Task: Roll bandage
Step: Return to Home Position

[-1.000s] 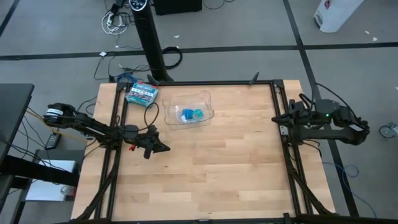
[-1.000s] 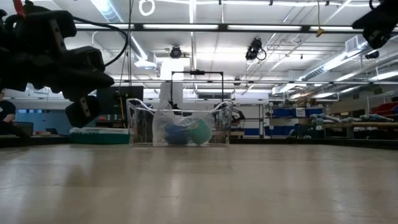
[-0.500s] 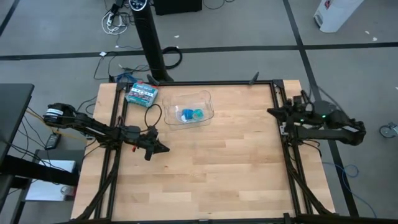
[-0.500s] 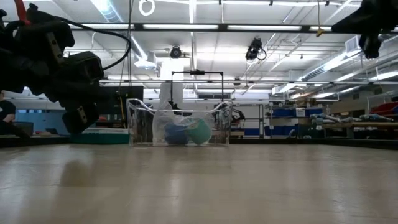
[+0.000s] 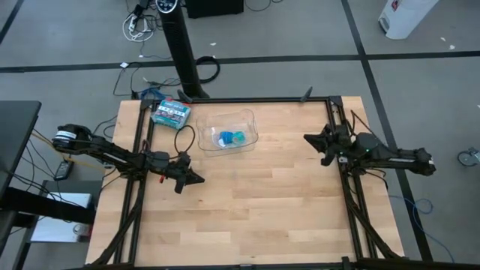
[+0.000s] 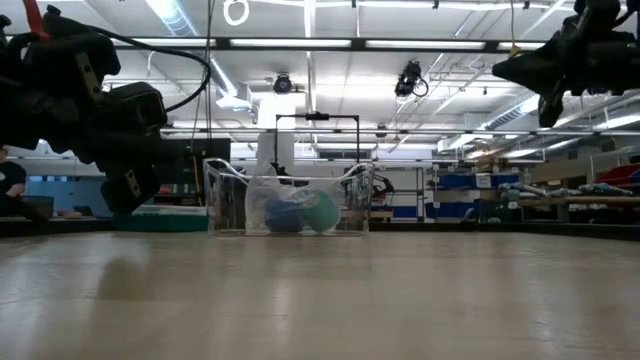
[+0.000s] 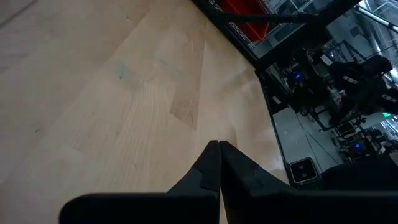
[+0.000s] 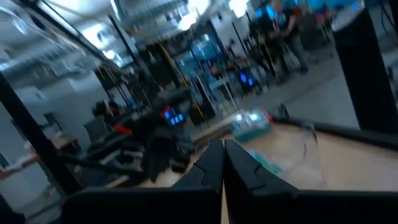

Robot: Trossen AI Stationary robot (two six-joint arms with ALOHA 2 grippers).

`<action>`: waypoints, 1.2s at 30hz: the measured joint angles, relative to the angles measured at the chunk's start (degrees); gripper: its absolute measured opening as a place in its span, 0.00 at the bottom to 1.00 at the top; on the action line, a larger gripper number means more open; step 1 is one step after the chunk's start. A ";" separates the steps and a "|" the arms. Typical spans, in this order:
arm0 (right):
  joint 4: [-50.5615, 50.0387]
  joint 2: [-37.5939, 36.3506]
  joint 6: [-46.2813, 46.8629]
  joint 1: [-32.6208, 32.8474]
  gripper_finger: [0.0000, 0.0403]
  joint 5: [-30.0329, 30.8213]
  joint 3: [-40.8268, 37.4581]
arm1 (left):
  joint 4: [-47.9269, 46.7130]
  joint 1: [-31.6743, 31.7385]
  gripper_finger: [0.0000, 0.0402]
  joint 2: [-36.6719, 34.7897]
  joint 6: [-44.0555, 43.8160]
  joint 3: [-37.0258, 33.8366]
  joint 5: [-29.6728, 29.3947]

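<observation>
Small bright blue bandage roll (image 5: 224,139) sat in the clear plastic bin (image 5: 244,115) at the far middle of the wooden bench (image 5: 255,202). Both hands were clenched on nothing. The left hand (image 5: 199,179) was nearer, with the bin beyond it. The right hand (image 5: 309,140) was well apart, by the right edge. I'd guess only parking remained.

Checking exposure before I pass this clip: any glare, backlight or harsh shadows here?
Low view: ceiling lights backlight the left gripper into a silhouette, and the table shows a sheen. High view: even light, soft shadows. Right wrist view: bright ceiling glare.
</observation>
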 joint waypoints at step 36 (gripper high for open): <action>13.00 0.50 -4.92 0.00 0.00 -3.60 -5.54 | 0.39 0.00 0.01 0.00 -0.04 0.87 -0.02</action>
